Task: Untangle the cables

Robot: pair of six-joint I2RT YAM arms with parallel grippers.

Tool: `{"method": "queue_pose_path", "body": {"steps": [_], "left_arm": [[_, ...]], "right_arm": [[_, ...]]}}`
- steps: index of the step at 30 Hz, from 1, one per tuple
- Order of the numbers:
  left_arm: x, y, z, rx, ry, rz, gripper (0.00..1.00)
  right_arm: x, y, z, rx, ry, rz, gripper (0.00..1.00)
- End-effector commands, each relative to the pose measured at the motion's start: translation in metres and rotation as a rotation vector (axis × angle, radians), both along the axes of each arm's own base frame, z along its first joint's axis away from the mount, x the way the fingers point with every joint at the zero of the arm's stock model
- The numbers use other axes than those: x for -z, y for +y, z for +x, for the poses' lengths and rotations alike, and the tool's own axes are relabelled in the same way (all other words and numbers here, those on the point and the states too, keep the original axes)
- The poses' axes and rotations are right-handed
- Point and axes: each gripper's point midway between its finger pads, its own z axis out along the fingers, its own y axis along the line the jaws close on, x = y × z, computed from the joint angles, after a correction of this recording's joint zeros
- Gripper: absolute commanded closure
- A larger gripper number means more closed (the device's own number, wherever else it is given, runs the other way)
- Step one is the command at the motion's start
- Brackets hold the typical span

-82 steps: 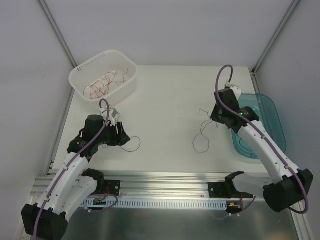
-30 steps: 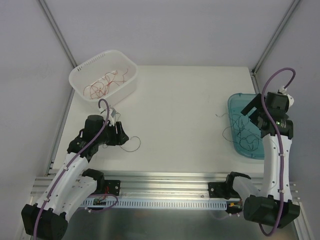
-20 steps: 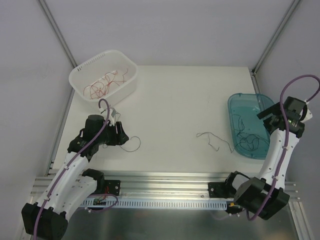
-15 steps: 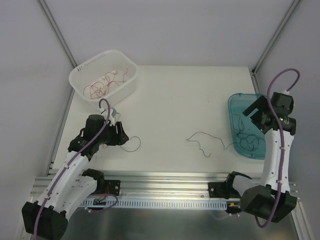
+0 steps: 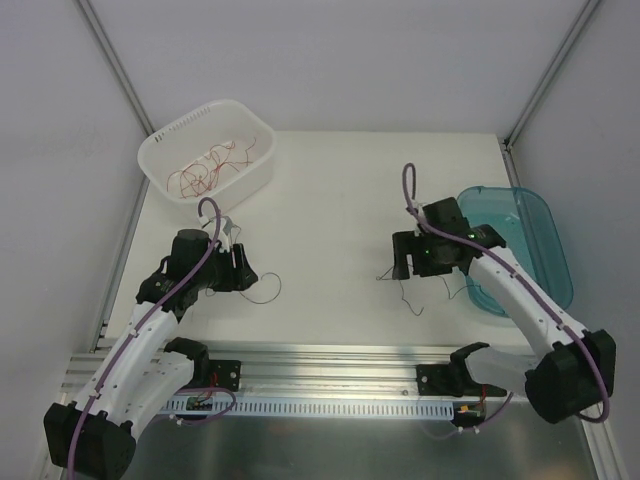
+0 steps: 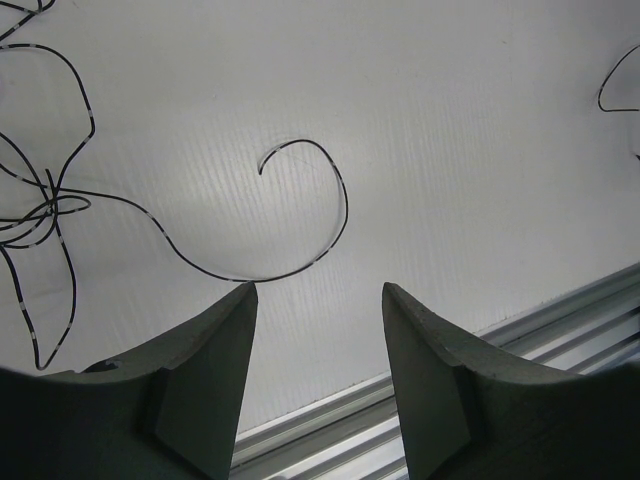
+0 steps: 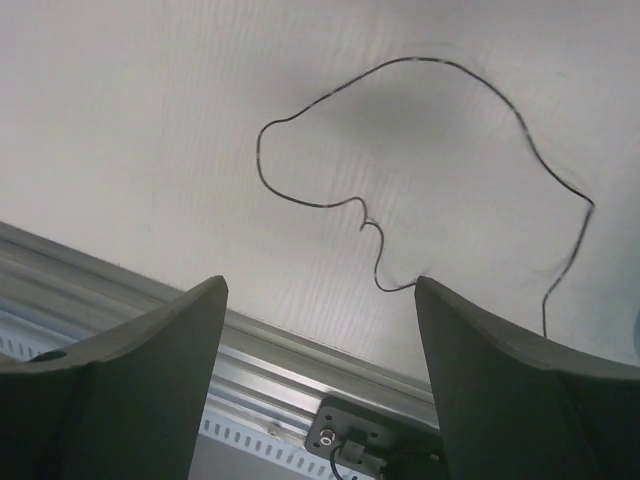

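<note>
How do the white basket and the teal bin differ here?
The white basket is opaque, far left; the teal bin is see-through, at the right. The white basket holds red cables; the right arm partly hides the teal bin. Both are rounded tubs.

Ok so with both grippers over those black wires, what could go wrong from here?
The black wire under the open right gripper is hair-thin and flat on the table, so the jaws may close beside it.
One end runs toward the teal bin; lifting could snag there.
The curled wire before the left gripper leads into a knot of loops; pulling may tighten it.
</note>
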Motion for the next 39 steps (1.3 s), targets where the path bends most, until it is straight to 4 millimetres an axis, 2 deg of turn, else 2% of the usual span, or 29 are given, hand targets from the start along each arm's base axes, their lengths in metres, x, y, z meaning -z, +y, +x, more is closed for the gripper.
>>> {"method": "queue_pose_path", "body": {"steps": [1,5,11,14,17,18,19,20,23,24,26,27,28,29,30,31,33,34,35,36,38,39], "left_arm": [[-0.004,0.001,0.001,-0.006,-0.008,0.005,0.47],[-0.004,0.001,0.001,-0.006,-0.006,0.008,0.46],[-0.003,0.001,0.000,-0.006,-0.005,0.008,0.46],[-0.003,0.001,0.000,-0.004,-0.003,0.008,0.46],[-0.004,0.001,0.001,-0.006,-0.007,0.009,0.46],[-0.003,0.001,0.001,-0.005,-0.004,0.009,0.46],[-0.003,0.001,0.001,-0.005,-0.005,0.009,0.46],[-0.004,0.001,0.001,-0.005,-0.005,0.009,0.46],[-0.003,0.001,0.001,-0.004,0.000,0.008,0.46],[-0.004,0.001,0.001,-0.003,-0.003,0.007,0.46],[-0.004,0.001,0.001,-0.001,-0.002,0.007,0.46],[-0.004,0.000,0.001,0.002,-0.002,0.006,0.46],[-0.003,0.001,0.001,-0.001,0.000,0.007,0.46],[-0.004,0.000,0.001,-0.002,-0.001,0.006,0.46],[-0.004,0.000,0.001,-0.002,-0.003,0.005,0.46],[-0.004,0.000,0.000,0.000,-0.004,0.005,0.46],[-0.004,0.001,0.000,-0.001,-0.006,0.005,0.46],[-0.004,0.001,0.000,-0.002,-0.007,0.006,0.46],[-0.005,0.001,0.000,-0.001,-0.009,0.005,0.46],[-0.005,0.001,0.000,-0.001,-0.009,0.005,0.46],[-0.005,0.001,0.000,-0.001,-0.007,0.004,0.46],[-0.004,0.000,0.000,0.002,-0.004,0.003,0.46]], "right_arm": [[0.012,0.023,0.004,-0.173,-0.003,-0.051,0.20],[0.030,0.030,0.015,-0.255,0.009,-0.106,0.21],[0.058,0.045,0.018,-0.377,0.076,-0.139,0.21],[0.069,0.048,0.022,-0.401,0.098,-0.161,0.24],[0.073,0.046,0.027,-0.398,0.095,-0.181,0.46],[0.069,0.046,0.026,-0.401,0.088,-0.181,0.59],[0.065,0.046,0.027,-0.400,0.078,-0.184,0.65],[0.058,0.045,0.027,-0.401,0.066,-0.191,0.79],[0.028,0.032,0.029,-0.377,-0.013,-0.231,0.96],[0.011,0.029,0.035,-0.364,-0.060,-0.245,0.99],[-0.021,0.010,0.039,-0.323,-0.136,-0.318,0.99],[-0.045,0.007,0.046,-0.303,-0.195,-0.325,0.99],[-0.066,-0.006,0.051,-0.256,-0.251,-0.372,0.99],[-0.080,-0.019,0.049,-0.226,-0.262,-0.413,0.99],[-0.112,-0.027,0.057,-0.174,-0.338,-0.429,0.99],[-0.133,-0.046,0.060,-0.103,-0.392,-0.495,0.99],[-0.168,-0.069,0.062,-0.004,-0.466,-0.547,0.99],[-0.195,-0.086,0.063,0.082,-0.532,-0.588,0.99],[-0.215,-0.101,0.063,0.158,-0.583,-0.600,0.99],[-0.229,-0.114,0.062,0.218,-0.618,-0.626,0.99],[-0.263,-0.155,0.056,0.415,-0.702,-0.703,0.99],[-0.271,-0.168,0.054,0.480,-0.717,-0.721,0.99]]}}
